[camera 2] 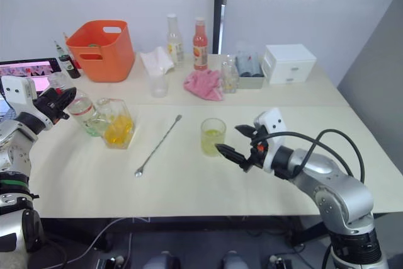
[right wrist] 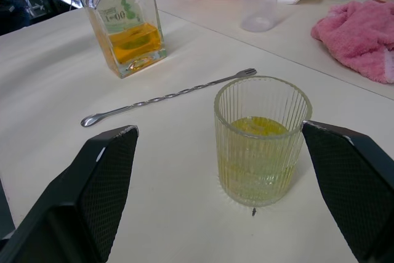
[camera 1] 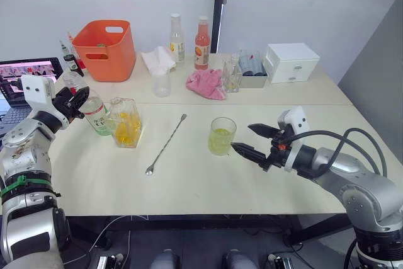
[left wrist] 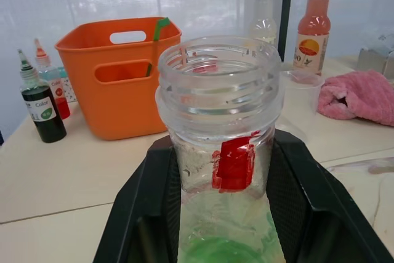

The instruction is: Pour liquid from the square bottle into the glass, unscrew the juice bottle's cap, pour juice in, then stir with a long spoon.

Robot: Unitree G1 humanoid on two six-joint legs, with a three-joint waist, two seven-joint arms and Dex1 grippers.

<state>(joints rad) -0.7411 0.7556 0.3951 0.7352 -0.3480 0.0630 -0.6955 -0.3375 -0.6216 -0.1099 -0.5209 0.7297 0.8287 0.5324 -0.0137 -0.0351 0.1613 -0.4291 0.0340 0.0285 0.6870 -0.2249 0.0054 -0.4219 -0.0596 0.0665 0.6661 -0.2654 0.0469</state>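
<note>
The juice bottle is sitting tilted in my left gripper at the table's left side, just beside the square bottle, and I cannot tell whether the two are touching. In the left wrist view I am seeing the black fingers clamped on either side of the bottle's neck, its threaded mouth open with no cap on it (a torn red strip is clinging below the threads). The square bottle is standing upright with orange-yellow liquid low in its body. The glass is standing near the table's middle, holding pale yellow-green liquid to rather more than half of its height. My right gripper is hovering just beside it on the right with its fingers spread wide apart, holding nothing. The long spoon is lying flat on the table between the square bottle and the glass, bowl end toward me.
</note>
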